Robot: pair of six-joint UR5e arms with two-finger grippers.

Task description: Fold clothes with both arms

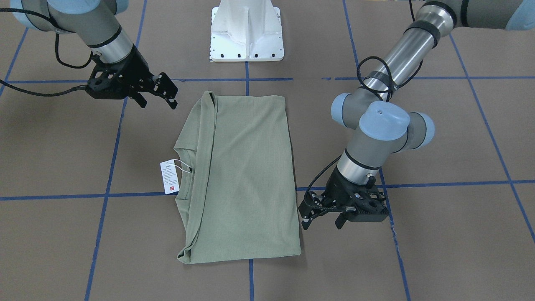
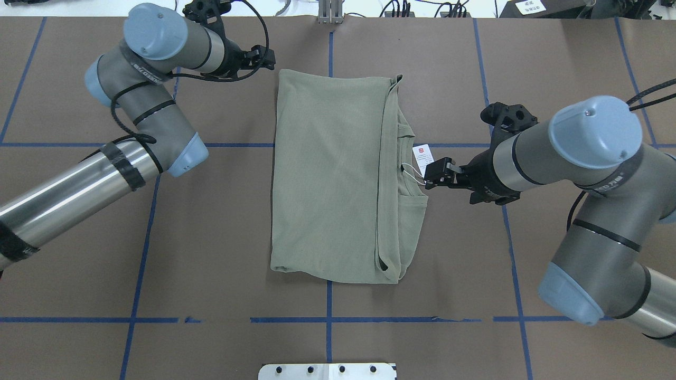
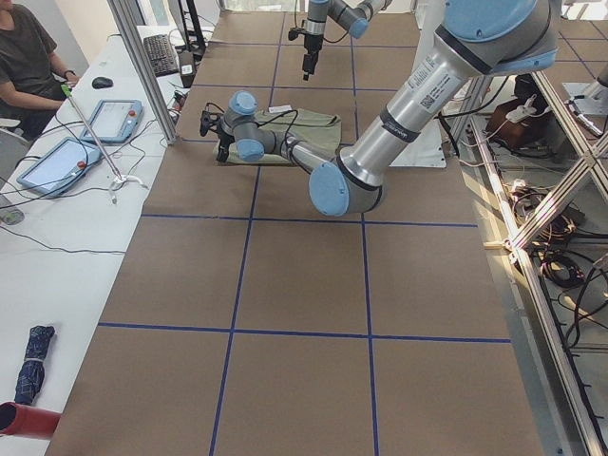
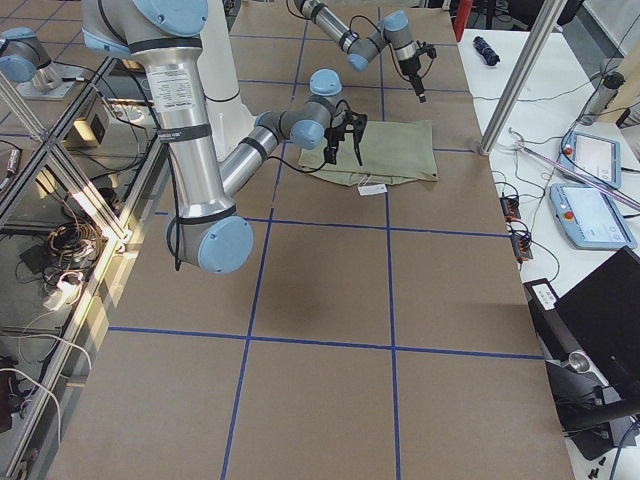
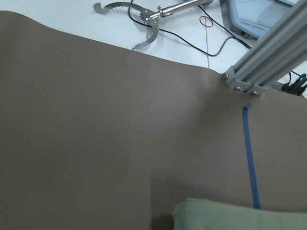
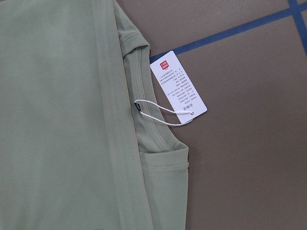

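**A:** Two grippers, and both empty?

**B:** Yes. The left gripper [image 1: 322,219] is spread open just off the far corner of the shirt [image 1: 246,175]. The right gripper [image 1: 158,98] hangs open on the collar side, near the tag [image 1: 169,177].

**A:** And the shirt?

**B:** It lies flat on the table [image 1: 439,251], folded into a long rectangle. I'd pinch every layer at matching corners, lift level together, and avoid the tag string.

The sage-green short-sleeved shirt [image 1: 246,175] lies flat on the table [image 1: 62,251], folded into a long rectangle. Its white hang tag [image 1: 169,177] rests beside the collar. The left gripper [image 1: 322,222] hangs just beside the plain long edge and the right gripper [image 1: 158,101] hovers on the collar side, both with fingers apart.
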